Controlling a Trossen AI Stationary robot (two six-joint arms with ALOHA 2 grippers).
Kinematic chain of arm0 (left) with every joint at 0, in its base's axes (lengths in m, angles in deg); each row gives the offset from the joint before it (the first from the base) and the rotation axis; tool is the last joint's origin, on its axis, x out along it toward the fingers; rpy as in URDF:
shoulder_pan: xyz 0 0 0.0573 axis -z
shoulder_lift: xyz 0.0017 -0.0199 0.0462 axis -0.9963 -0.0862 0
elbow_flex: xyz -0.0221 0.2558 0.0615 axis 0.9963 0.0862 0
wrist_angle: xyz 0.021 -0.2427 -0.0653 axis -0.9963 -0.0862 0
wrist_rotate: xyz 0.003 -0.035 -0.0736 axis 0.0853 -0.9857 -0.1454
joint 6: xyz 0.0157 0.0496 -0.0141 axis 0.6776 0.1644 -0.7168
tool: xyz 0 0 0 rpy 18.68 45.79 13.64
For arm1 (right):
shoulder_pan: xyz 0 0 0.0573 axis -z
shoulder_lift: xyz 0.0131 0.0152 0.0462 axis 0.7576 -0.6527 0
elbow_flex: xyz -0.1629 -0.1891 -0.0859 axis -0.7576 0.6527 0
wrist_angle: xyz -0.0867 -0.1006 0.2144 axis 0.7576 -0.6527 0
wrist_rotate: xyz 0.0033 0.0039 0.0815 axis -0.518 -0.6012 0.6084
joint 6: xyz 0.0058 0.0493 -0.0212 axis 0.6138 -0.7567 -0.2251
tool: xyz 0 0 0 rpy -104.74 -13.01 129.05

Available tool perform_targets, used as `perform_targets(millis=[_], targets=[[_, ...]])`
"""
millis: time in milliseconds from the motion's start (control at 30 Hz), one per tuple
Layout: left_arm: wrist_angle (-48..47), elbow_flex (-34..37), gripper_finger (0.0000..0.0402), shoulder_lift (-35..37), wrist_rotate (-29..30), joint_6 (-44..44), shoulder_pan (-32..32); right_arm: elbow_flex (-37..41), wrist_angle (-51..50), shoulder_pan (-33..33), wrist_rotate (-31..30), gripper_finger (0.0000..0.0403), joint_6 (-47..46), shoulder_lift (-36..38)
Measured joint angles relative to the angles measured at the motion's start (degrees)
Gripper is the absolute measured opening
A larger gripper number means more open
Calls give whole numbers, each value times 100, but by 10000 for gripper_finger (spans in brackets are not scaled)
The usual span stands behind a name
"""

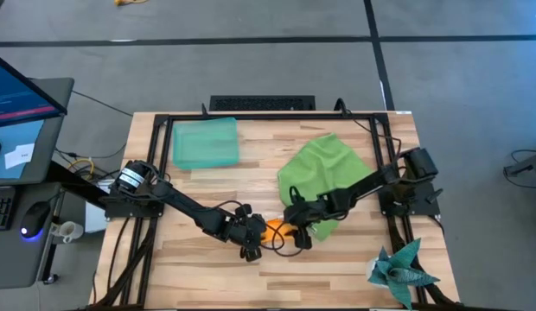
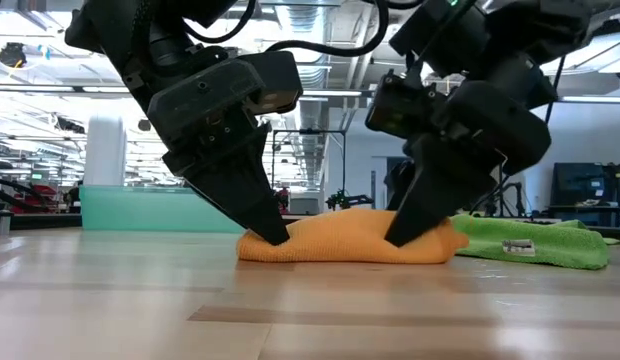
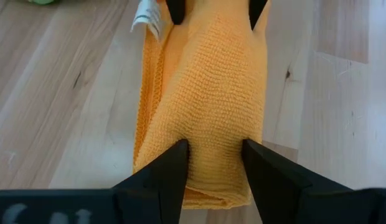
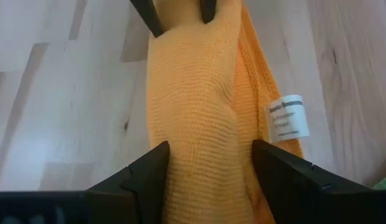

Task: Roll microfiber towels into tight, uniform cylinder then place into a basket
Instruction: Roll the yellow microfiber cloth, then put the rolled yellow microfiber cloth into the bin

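Observation:
The orange towel (image 1: 277, 229) lies rolled into a short thick roll (image 2: 345, 240) on the wooden table near its front middle. My left gripper (image 3: 215, 155) is at the roll's left end and my right gripper (image 4: 208, 162) at its right end, both slanting down. The left one is shut on the cloth. The right one is open, with a finger on each side of the roll. The green towel (image 1: 324, 173) lies spread and rumpled behind the roll, to the right. The teal basket (image 1: 205, 142) stands at the far left. My left gripper pinches the top of the roll near its left end (image 3: 215, 134) between its two fingers, and the cloth narrows between them. The fingers slant down from the left, along the roll. The roll rests on the table. My right gripper's open fingers (image 4: 152, 165) lie against the two long sides of the roll near its right end (image 4: 205, 134). They slant down from the right, along the roll, which fills the gap between them and lies on the table.
A spiky teal star-shaped object (image 1: 402, 268) sits at the table's near right corner. A black frame (image 1: 156, 164) borders the table's sides. The towel's white label (image 4: 286, 118) sticks out from the roll's back side. Bare wood lies in front of the roll.

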Motion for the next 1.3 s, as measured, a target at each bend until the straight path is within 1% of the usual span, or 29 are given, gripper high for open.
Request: perform_targets(millis=[133,200,267,367,467,567,700,767,833,867,933,1033,1100,1167,1300], targets=[[-3,0,154,13,-9,179,0,-4,-24,54,277,247,-13,-61],[-146,-55,154,28,-107,261,-6,-4,-45,54,306,239,-18,-63],[-543,-213,154,59,-177,350,-8,-4,-81,55,301,224,-27,-66],[-1170,-479,154,81,-106,375,5,-4,-95,65,268,191,-35,-72],[-1953,-819,154,107,-134,493,43,2,-122,65,211,152,-35,-76],[-3008,-1370,154,112,-214,546,125,7,-144,65,212,115,-37,-76],[-4313,-2024,154,116,0,558,283,7,-169,71,222,78,-39,-74],[-4939,-2355,153,124,147,599,382,7,-171,96,249,68,-39,-74],[-5603,-2567,153,127,85,687,498,7,-173,100,256,65,-43,-74],[-5827,-2616,153,149,-42,708,568,7,-173,100,256,64,-44,-74],[-6001,-2593,153,288,-100,648,718,9,-171,100,256,64,-44,-74],[-5638,-2290,153,633,25,422,901,9,-169,100,253,65,-44,-74],[-4983,-1881,153,895,138,412,981,9,-169,100,253,65,-44,-74],[-4085,-1323,153,1234,153,553,1034,9,-169,96,253,66,-43,-74],[-1786,44,153,1845,237,1027,980,14,-146,91,247,66,-42,-74]])
